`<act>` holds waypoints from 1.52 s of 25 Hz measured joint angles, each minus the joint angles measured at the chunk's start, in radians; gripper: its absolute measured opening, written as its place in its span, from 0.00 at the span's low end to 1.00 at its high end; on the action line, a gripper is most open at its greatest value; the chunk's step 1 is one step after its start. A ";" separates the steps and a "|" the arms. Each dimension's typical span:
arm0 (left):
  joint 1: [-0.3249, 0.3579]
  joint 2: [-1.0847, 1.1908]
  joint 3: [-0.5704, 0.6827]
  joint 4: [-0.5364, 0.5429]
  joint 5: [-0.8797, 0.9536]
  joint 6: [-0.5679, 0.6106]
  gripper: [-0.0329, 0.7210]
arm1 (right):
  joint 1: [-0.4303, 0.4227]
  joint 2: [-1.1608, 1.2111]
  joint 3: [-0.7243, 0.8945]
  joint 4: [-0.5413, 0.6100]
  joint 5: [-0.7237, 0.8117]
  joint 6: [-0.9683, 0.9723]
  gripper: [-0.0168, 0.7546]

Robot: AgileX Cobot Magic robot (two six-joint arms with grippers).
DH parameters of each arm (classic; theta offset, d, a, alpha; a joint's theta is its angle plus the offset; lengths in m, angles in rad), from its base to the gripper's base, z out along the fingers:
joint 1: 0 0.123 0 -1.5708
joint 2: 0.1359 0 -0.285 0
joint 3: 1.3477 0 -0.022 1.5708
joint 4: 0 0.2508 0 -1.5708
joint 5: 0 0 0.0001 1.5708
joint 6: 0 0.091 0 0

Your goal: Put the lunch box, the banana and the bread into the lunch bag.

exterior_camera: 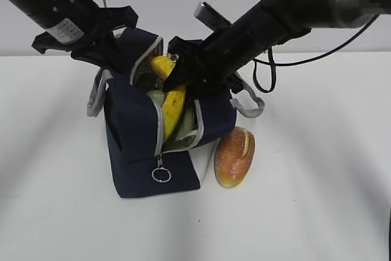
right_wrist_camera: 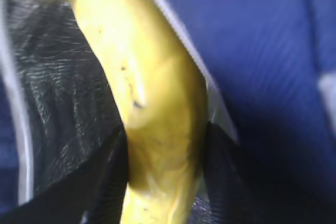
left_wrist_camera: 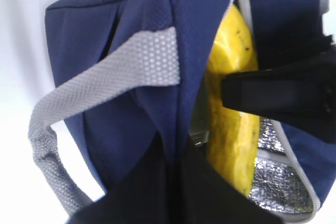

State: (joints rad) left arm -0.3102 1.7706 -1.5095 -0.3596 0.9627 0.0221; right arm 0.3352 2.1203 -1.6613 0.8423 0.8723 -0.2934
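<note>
The navy lunch bag (exterior_camera: 134, 132) stands open in the middle of the table. My right gripper (exterior_camera: 181, 70) is shut on the yellow banana (exterior_camera: 173, 107) and holds it slanting down into the bag's mouth. In the right wrist view the banana (right_wrist_camera: 152, 103) sits between my fingers (right_wrist_camera: 107, 182) over the silvery lining (right_wrist_camera: 63, 87). My left gripper (exterior_camera: 117, 46) is shut on the bag's upper edge (left_wrist_camera: 178, 145) and holds it up. The banana (left_wrist_camera: 231, 135) shows there too. A pale green patch inside the bag (exterior_camera: 185, 124) looks like the lunch box. The bread (exterior_camera: 234, 157) lies on the table against the bag's right side.
The bag's grey handles hang at the left (exterior_camera: 95, 99) and right (exterior_camera: 249, 107). The zipper's metal ring pull (exterior_camera: 161, 175) hangs at the bag's front. The white table (exterior_camera: 317, 200) lies bare around the bag. A black cable (exterior_camera: 269, 71) trails behind the right arm.
</note>
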 joint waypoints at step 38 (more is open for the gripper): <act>0.000 0.000 0.000 0.003 0.003 0.000 0.04 | 0.000 -0.517 0.653 -0.333 -0.170 0.128 0.75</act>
State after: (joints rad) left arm -0.3102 1.7706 -1.5095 -0.3565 0.9653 0.0221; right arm 0.3352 1.6035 -1.0087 0.5095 0.7019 -0.1657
